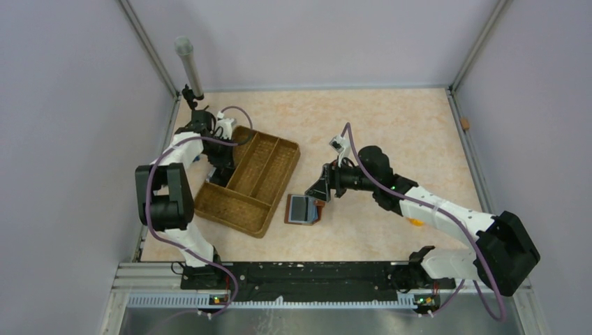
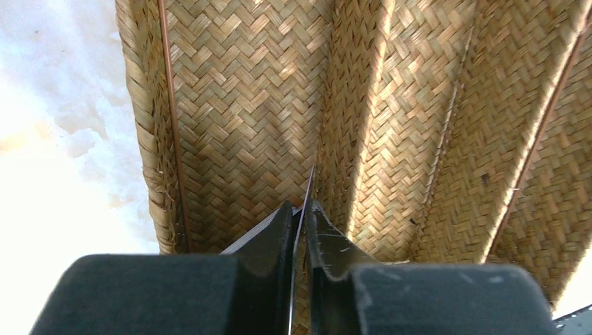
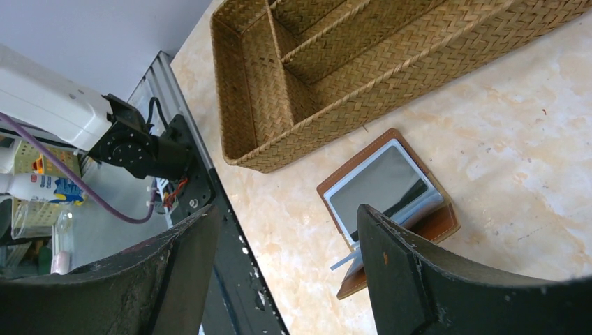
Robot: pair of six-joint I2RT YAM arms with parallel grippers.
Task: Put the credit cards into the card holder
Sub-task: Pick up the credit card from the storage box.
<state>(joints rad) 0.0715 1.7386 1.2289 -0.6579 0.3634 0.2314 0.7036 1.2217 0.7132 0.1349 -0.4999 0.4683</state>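
My left gripper point(image 1: 222, 171) is over the left compartment of the woven tray point(image 1: 269, 183). In the left wrist view it point(image 2: 301, 206) is shut on a thin credit card point(image 2: 311, 180), seen edge-on and upright between the fingers. A pale flat edge point(image 2: 255, 234) shows beside the left finger; I cannot tell what it is. The brown card holder point(image 1: 318, 208) lies on the table right of the tray, with its glossy bluish-grey plastic sleeves open on it. My right gripper point(image 1: 322, 187) is open and empty just above it. In the right wrist view point(image 3: 286, 209) the sleeves lie open on the holder point(image 3: 434, 226).
The woven tray point(image 3: 335, 77) has several long compartments and stands left of centre. A grey tube point(image 1: 187, 63) stands at the back left corner. Enclosure walls ring the table. A black rail point(image 1: 307, 272) runs along the front edge. A small orange piece point(image 1: 464, 124) lies at the right edge.
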